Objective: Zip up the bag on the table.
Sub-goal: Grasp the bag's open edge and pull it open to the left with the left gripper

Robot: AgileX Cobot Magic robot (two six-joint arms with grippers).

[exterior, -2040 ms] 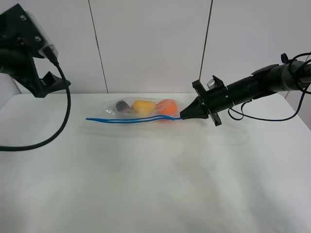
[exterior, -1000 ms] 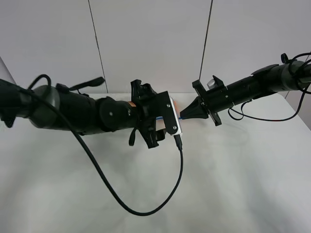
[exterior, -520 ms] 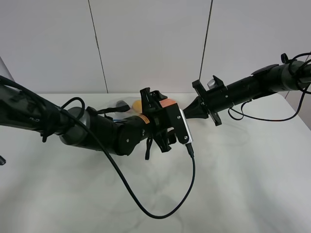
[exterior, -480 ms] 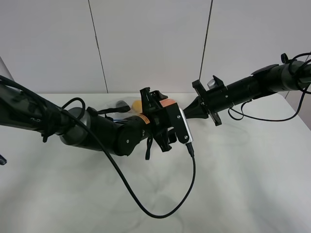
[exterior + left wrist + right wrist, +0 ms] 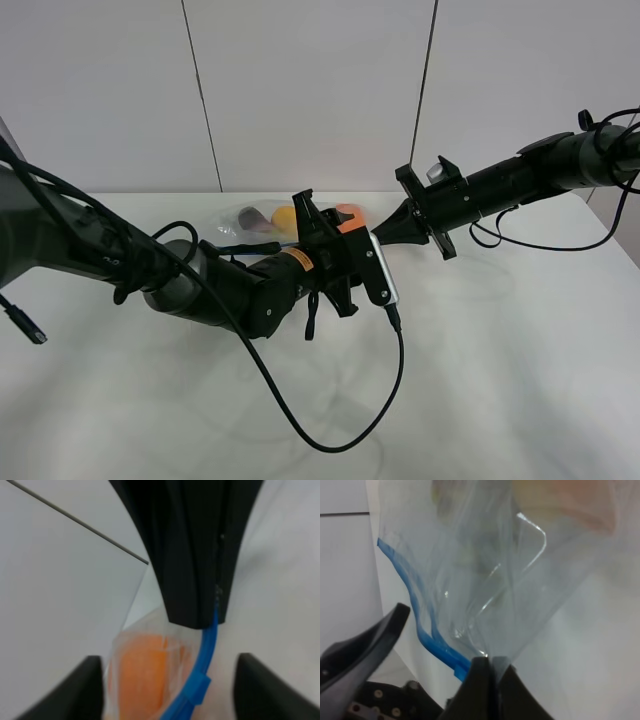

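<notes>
Spanning left-right, the bag lies flat — zipper nearest.

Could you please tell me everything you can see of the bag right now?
The bag is clear, floppy, wrinkled plastic with a blue zipper strip along one edge and a small blue tab on it. It lies on the white table; an orange item, a yellow one and a dark purple one show through. The right gripper is shut on its corner at the strip's end; the open left gripper straddles the strip, contact unclear.
</notes>
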